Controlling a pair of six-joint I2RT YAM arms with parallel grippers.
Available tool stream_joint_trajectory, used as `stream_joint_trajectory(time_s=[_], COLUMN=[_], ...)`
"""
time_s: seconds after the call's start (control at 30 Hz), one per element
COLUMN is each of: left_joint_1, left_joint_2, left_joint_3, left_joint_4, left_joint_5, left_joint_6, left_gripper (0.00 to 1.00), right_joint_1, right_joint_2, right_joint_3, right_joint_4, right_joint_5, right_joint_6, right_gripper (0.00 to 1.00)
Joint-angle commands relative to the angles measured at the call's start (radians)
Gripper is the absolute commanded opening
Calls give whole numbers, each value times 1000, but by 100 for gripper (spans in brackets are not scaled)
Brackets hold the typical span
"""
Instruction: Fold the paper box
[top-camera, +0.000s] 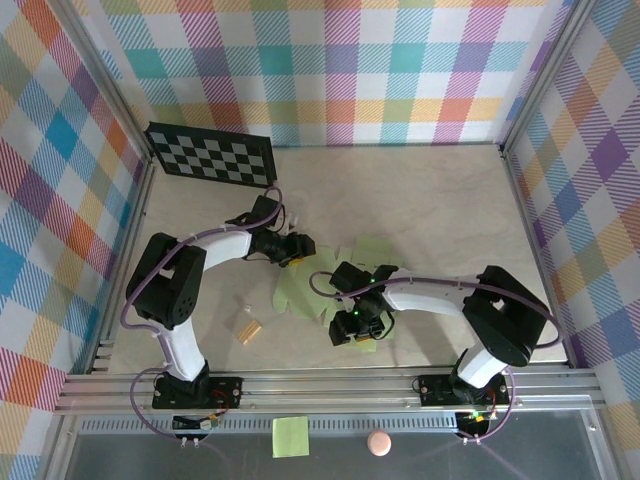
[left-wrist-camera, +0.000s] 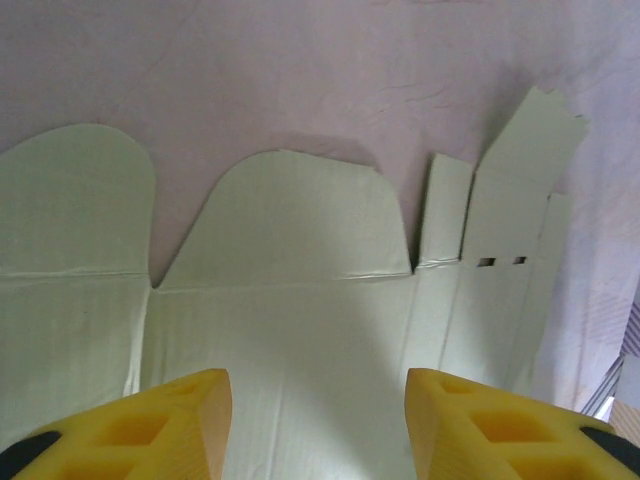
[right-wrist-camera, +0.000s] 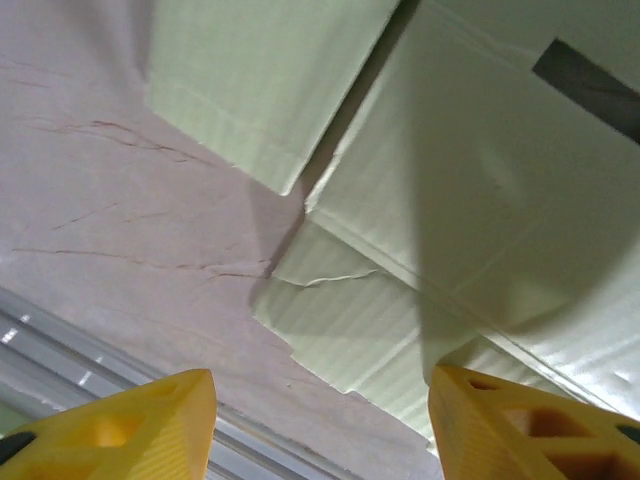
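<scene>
The paper box (top-camera: 300, 290) lies unfolded and mostly flat on the table's middle, pale lime-green card with flaps and creases. My left gripper (top-camera: 291, 249) hangs over its far left edge. In the left wrist view that gripper (left-wrist-camera: 318, 425) is open, its yellow fingers (left-wrist-camera: 170, 425) standing apart above a flat panel of the paper box (left-wrist-camera: 290, 250), with two rounded flaps beyond. My right gripper (top-camera: 356, 330) is at the card's near right side. It (right-wrist-camera: 320, 425) is open too, straddling a torn flap edge of the paper box (right-wrist-camera: 480, 200), with its right finger (right-wrist-camera: 520, 425) over the card.
A checkerboard (top-camera: 210, 155) lies at the back left. A small tan block (top-camera: 248, 328) sits near the left arm. The aluminium rail (top-camera: 320, 385) runs along the near edge, with a sticky note (top-camera: 290, 437) and a pink round thing (top-camera: 379, 443) below it. Plaid walls close three sides.
</scene>
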Motion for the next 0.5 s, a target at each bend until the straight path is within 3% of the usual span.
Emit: stream_joint_trajectory(time_s=[0.0,0.47], left_joint_1=[-8,-8], left_joint_2=[8,-92], left_joint_3=[2,-115], left_joint_4=[-41,-75], left_joint_5=[-13,-116], left_joint_6=[32,56], left_gripper=[49,49], right_joint_1=[-4,-241], right_joint_2=[28,-35], right_joint_3=[-23,-112], right_joint_4=[-18,-13], right_joint_5=[42,102], right_joint_6=[33,-21], right_gripper=[59,63])
